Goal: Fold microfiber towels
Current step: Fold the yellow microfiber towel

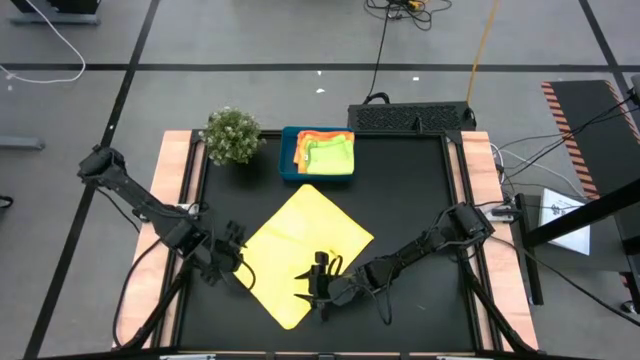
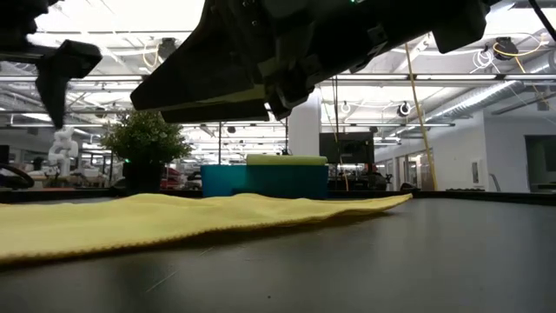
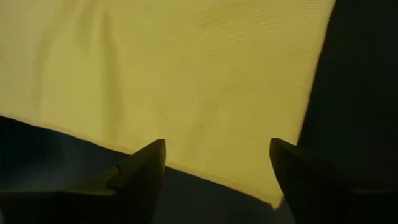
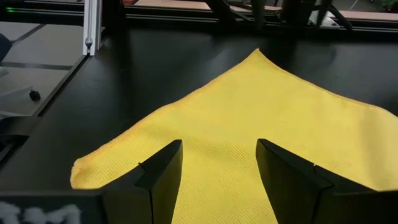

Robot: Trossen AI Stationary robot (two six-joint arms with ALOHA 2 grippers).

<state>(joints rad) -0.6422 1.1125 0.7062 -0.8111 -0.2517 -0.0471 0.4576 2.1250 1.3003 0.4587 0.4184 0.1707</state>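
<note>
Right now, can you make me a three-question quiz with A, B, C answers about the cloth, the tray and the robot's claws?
1. Where is the blue tray?
A. Right next to the small plant
B. Under the spread yellow towel
C. On the floor

2. What colour is the top cloth in the tray?
A. Purple
B. Lime green
C. White

3. How is the left gripper?
A. Shut on the plant
B. Open, holding nothing
C. Shut on the tray

Answers:
1. A: from above, tray and plant sit side by side at the table's far edge.
2. B: the lime green cloth lies on top of the orange-yellow ones.
3. B: its wrist view shows two fingers apart over the towel's edge, gripping nothing.
</note>
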